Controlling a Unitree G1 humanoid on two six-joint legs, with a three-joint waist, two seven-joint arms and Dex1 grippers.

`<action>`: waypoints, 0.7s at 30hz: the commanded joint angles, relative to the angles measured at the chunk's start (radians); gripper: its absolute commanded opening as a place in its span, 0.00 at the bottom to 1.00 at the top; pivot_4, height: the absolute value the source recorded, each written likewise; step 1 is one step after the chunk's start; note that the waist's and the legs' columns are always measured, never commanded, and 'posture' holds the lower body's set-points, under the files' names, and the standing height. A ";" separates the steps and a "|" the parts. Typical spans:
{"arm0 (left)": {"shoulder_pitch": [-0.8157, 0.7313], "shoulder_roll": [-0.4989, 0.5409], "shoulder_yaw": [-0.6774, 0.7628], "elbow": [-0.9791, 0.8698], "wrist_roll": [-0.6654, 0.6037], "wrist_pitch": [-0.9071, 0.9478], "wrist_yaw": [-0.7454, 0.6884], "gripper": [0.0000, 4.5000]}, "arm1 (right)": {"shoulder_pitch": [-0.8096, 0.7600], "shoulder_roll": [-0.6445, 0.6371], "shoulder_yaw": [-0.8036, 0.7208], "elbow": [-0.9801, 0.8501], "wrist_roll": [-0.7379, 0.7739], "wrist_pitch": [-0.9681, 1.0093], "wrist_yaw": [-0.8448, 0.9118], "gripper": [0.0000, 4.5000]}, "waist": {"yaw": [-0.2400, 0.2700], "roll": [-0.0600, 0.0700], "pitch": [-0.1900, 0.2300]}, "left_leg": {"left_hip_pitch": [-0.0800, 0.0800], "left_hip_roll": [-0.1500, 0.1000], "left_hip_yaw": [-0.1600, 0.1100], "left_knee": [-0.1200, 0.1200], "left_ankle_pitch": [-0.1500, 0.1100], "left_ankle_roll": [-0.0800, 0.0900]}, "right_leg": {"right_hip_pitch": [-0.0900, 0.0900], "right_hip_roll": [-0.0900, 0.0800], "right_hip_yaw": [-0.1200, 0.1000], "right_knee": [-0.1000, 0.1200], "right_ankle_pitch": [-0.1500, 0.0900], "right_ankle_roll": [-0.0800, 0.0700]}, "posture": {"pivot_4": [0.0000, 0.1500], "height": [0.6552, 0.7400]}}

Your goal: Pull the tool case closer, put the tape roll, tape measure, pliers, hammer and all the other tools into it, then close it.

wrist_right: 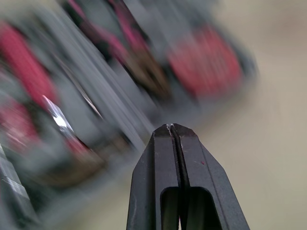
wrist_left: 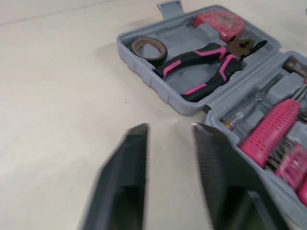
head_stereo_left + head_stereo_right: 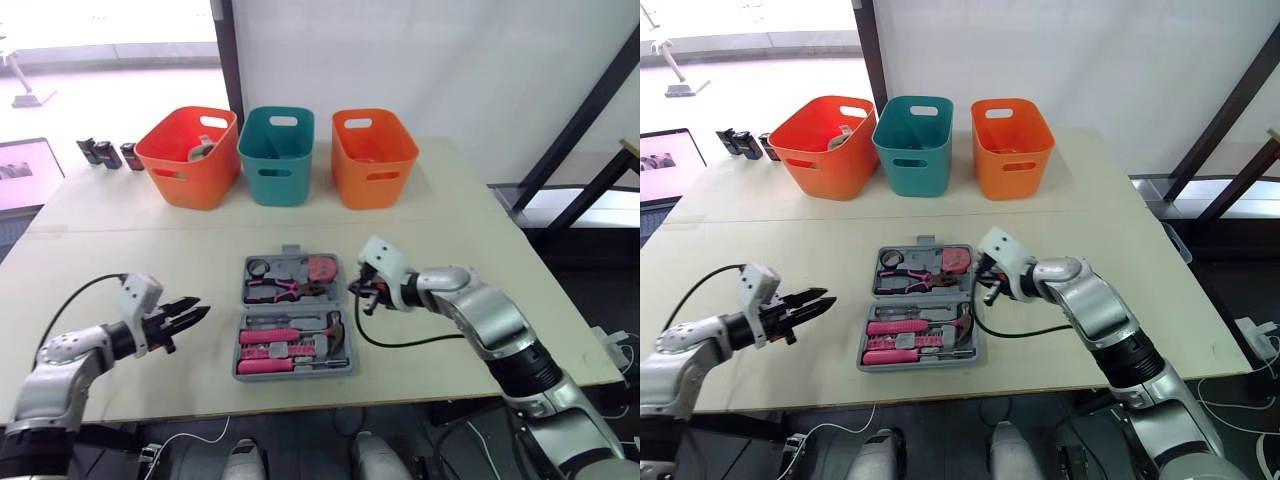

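Hovering near left over the desk: left gripper, fingers apart. Right gripper, fingers together, at the right edge of one open tool case, centre. Inside: one hammer in the near half; one tape roll, one pliers and one tape measure in the far half. Far: one teal bin between two orange bins.

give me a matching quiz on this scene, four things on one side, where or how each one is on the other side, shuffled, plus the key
Things:
1. tape roll
2. hammer
3. left gripper
4. right gripper

Place or state:
A. jaws shut
B. in the near half of the open tool case
C. jaws open
D. in the far half of the tool case

Pairs: 1-D, 2-B, 3-C, 4-A
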 commanded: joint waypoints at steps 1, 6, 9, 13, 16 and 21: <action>-0.060 -0.022 -0.058 0.092 0.072 -0.074 0.007 0.01 | -0.019 0.015 0.045 0.059 -0.055 -0.062 -0.007 0.00 | -0.004 0.000 0.000 | 0.000 0.000 0.000 0.000 0.000 0.000 | 0.000 0.000 0.000 0.000 0.000 0.000 | 1.00 1.00; -0.131 -0.062 -0.153 0.194 0.164 -0.145 0.004 0.01 | -0.034 0.066 0.114 0.132 -0.116 -0.102 -0.010 0.00 | -0.008 0.000 0.000 | 0.000 0.000 0.000 0.000 0.000 0.000 | 0.001 0.000 0.000 0.000 0.002 0.003 | 1.00 1.00; -0.153 -0.094 -0.197 0.223 0.197 -0.176 0.000 0.01 | -0.046 0.114 0.130 0.136 -0.129 -0.104 -0.006 0.00 | -0.009 0.000 0.000 | 0.001 0.000 0.000 0.001 0.000 0.000 | 0.002 0.000 0.000 0.001 0.002 0.003 | 1.00 1.00; -0.151 -0.129 -0.234 0.205 0.219 -0.190 -0.004 0.01 | -0.047 0.158 0.166 0.104 -0.143 -0.077 0.016 0.00 | -0.004 0.000 -0.001 | 0.001 0.000 -0.001 0.001 0.000 0.000 | 0.003 0.000 0.000 0.001 0.001 0.004 | 1.00 1.00; -0.131 -0.136 -0.244 0.182 0.232 -0.196 -0.009 0.01 | -0.037 0.178 0.194 0.058 -0.153 -0.044 0.025 0.00 | 0.002 0.000 -0.001 | 0.002 0.000 -0.001 0.001 0.000 0.000 | 0.004 0.000 0.000 0.001 0.001 0.004 | 1.00 1.00; -0.050 -0.109 -0.250 0.090 0.237 -0.183 -0.036 0.01 | -0.004 0.186 0.231 -0.040 -0.164 0.012 0.033 0.00 | -0.001 0.000 -0.001 | 0.004 0.000 -0.001 -0.001 0.000 0.000 | 0.004 0.000 0.000 0.001 0.000 0.005 | 1.00 1.00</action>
